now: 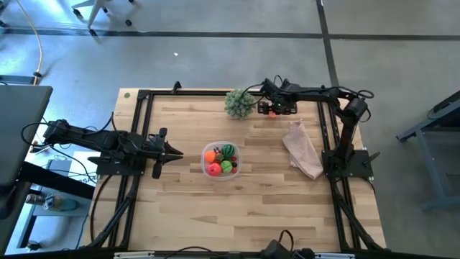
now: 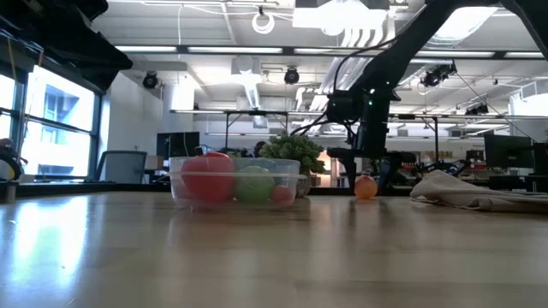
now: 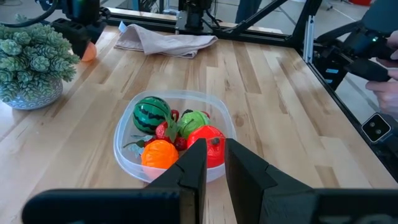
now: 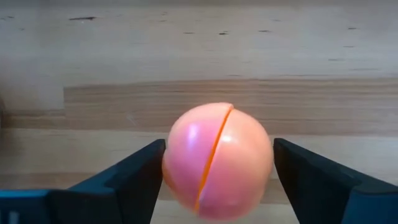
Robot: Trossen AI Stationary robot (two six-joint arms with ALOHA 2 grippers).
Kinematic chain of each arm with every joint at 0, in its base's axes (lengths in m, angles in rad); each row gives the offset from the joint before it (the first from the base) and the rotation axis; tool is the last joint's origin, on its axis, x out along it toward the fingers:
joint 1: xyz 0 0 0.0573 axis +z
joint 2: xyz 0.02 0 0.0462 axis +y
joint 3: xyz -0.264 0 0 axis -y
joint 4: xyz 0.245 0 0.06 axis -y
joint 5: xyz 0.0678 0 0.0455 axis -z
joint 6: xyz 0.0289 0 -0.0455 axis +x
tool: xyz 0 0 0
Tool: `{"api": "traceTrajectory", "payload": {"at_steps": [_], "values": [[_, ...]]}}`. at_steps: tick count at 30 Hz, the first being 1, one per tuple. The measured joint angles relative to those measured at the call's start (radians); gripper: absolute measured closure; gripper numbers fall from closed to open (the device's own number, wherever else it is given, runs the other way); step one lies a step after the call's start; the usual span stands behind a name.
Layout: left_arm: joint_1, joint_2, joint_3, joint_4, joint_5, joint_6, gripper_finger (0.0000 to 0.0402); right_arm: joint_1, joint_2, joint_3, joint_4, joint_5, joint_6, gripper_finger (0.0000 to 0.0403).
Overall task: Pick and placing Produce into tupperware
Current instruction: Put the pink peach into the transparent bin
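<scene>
A pink-orange ball [image 4: 217, 160] is seen on the table [image 1: 273, 208] near the far edge, just beside the bushy green plant [image 1: 239, 103], with a seam running across its surface. It lies between the two fingers of the right gripper [image 4: 217, 171], whose jaws are spread wide; a narrow gap is visible on each side, so the ball is bracketed but not clasped. In the low view the same ball [image 2: 366, 186] is shown resting on the wood under the right gripper [image 2: 366, 162]. The tupperware [image 1: 221, 161] stands near the middle of the table, well apart from that ball, and is filled with produce: a striped green ball [image 3: 152, 114], a plain green ball [image 3: 194, 121], a red ball [image 3: 208, 140], an orange ball [image 3: 160, 154] and small red berries [image 3: 166, 129] between them. The left gripper [image 1: 175, 152] is held just beside the tupperware on its left, fingers pressed together and nothing held. A pale cloth [image 1: 302, 148] lies crumpled toward the right side of the table, near the right arm's base.
</scene>
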Motion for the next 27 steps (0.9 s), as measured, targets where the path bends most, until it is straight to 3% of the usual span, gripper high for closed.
{"api": "traceTrajectory", "payload": {"at_steps": [15,27], "values": [[0.000,0.000,0.000,0.000,0.000,0.000,0.0355,0.020,-0.002,0.001,-0.003,0.027,0.042,0.0173],[0.000,0.000,0.000,0.000,0.000,0.000,0.0355,0.020,-0.002,0.001,0.001,0.028,0.016,0.0175]]}}
